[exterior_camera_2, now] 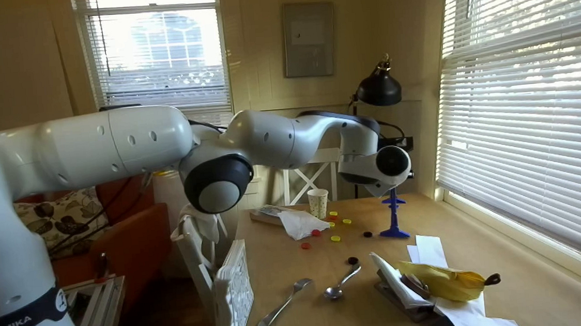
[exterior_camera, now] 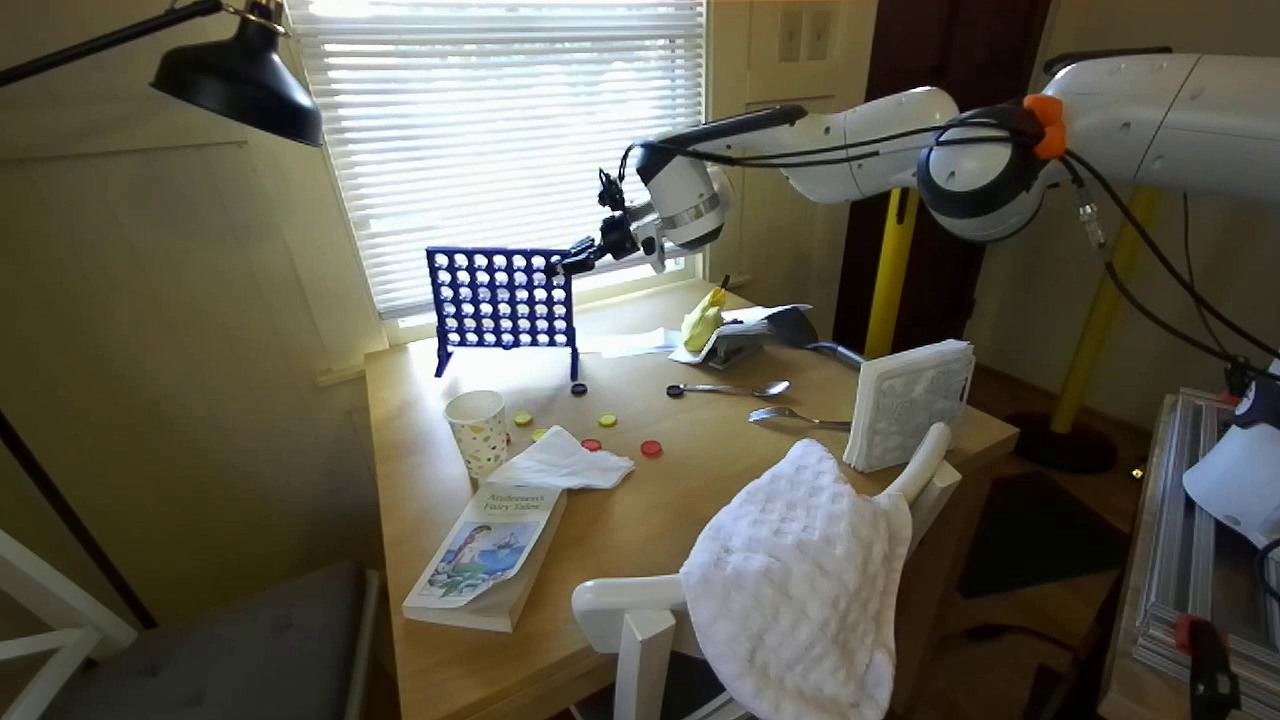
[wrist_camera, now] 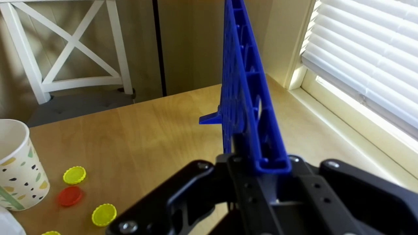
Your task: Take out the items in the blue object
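Wrist view, pincer point(wrist_camera: 266, 153): narrowed onto the near end of the blue grid point(wrist_camera: 243, 85), a finger along either side.
Blue grid: upright, running from the pincer toward a point between eleven and twelve o'clock, slots along its top; in an exterior view it stands on the table point(exterior_camera: 660, 510), light in its round holes, the pincer at its two o'clock corner.
Black disc point(exterior_camera: 579, 389): flat on the table, near the grid's foot below the pincer, at six o'clock from that foot.
Yellow discs point(wrist_camera: 74, 175): in the wrist view, between eight and nine o'clock from the pincer.
Red disc point(wrist_camera: 70, 195): just beside the upper yellow one, at its six o'clock.
Another black disc point(exterior_camera: 675, 391): in an exterior view, four o'clock from the grid, at the handle end of the spoon point(exterior_camera: 750, 389).
Cup point(wrist_camera: 23, 173): patterned, upright, nine o'clock from the pincer in the wrist view.
Napkin point(exterior_camera: 560, 462): white, crumpled, between three and four o'clock from the cup in an exterior view.
Chair point(wrist_camera: 73, 42): white, beyond the table at ten o'clock in the wrist view.
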Tool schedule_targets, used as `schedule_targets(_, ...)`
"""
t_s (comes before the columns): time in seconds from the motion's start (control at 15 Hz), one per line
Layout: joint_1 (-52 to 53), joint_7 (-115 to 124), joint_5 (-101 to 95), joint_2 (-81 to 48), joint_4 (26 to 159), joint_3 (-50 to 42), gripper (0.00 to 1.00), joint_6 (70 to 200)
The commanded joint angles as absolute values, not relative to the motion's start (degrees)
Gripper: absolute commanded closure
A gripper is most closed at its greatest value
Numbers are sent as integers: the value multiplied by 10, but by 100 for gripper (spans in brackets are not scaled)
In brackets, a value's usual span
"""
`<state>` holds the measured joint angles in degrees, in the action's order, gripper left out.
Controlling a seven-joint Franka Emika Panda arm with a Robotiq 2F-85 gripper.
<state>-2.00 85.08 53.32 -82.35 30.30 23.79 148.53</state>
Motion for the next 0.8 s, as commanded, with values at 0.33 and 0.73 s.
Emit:
schedule_targets(0.33,-25,868,542,-747,416,219,52,1535)
schedule_targets(0.73,-21,832,542,-645,538,217,9,1617)
